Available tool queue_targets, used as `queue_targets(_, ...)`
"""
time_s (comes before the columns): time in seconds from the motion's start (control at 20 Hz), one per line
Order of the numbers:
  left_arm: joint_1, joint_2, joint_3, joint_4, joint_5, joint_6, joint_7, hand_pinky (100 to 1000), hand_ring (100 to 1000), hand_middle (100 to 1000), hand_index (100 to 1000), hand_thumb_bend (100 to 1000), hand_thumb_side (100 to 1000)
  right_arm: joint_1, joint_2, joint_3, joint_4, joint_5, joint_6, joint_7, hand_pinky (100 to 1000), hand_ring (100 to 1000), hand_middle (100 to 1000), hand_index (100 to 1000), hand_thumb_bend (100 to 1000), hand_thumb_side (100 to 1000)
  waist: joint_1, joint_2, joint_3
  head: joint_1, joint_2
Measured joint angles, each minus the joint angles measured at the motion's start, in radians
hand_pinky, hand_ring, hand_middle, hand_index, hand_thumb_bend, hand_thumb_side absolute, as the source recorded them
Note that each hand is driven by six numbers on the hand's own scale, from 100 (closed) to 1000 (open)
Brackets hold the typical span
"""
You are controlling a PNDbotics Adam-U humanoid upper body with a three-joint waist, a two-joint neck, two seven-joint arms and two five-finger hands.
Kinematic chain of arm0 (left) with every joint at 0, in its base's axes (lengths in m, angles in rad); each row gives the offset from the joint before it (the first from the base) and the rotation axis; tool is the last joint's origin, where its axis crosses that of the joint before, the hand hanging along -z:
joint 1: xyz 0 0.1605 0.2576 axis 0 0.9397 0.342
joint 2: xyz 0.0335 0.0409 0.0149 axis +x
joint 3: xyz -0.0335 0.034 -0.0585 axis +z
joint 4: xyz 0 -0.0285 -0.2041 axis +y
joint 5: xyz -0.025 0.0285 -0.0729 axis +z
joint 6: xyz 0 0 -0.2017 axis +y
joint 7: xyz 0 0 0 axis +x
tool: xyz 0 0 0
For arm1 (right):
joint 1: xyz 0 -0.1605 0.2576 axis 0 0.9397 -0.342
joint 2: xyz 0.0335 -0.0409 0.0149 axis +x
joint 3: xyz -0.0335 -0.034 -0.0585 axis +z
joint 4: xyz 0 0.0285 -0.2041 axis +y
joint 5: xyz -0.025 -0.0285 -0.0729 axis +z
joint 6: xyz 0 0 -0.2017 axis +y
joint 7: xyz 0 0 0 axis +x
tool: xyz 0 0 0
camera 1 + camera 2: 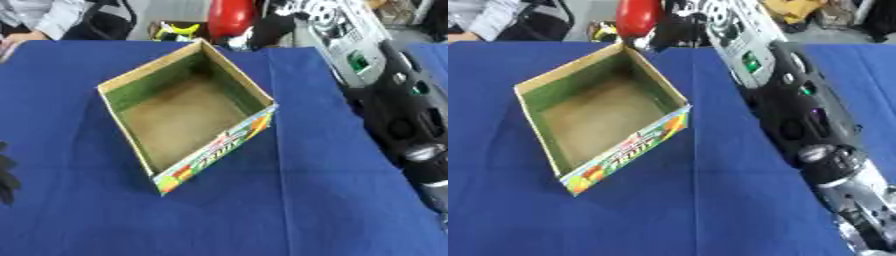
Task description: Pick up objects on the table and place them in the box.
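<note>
box [187, 113] open on blue cloth [332, 200]; red object [637, 16] held by right hand [677, 25], beyond far corner.

Illumination is even and moderately bright, apparently from overhead, with no hard glare on the blue tablecloth [332, 200]. The open box [188, 112] casts a soft, darker shadow on the cloth along its near and left sides; its inner walls are shaded, the floor lighter. Both views are soft throughout, with the large word "FRUIT" on the box front still legible. The right arm [815, 130] shows small highlights on its silver parts and is blurred toward the lower edge. Background clutter beyond the table is out of focus.
</note>
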Motion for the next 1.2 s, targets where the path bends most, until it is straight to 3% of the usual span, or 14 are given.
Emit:
queue_targets(0.4,-0.003,0.000,-0.008,0.000,0.004,0.000,-0.009,270,414,502,731,100,922,0.000,0.092,0.014,0.107,0.079,-0.024,-0.021,518,603,540,590,100,347,0.000,0.008,0.014,-0.017,-0.008)
queue_targets(0.85,-0.010,0.000,-0.011,0.000,0.008,0.000,-0.011,271,414,502,731,100,922,0.011,0.134,0.019,0.201,0.109,-0.049,-0.052,530,613,545,596,100,330,-0.002,0.009,0.024,-0.022,-0.013)
queue_targets(1.2,-0.010,0.000,-0.011,0.000,0.009,0.001,-0.011,272,414,502,731,100,924,0.019,0.134,0.020,0.243,0.077,-0.110,-0.023,603,690,671,721,100,330,-0.003,0.009,0.021,-0.023,-0.013)
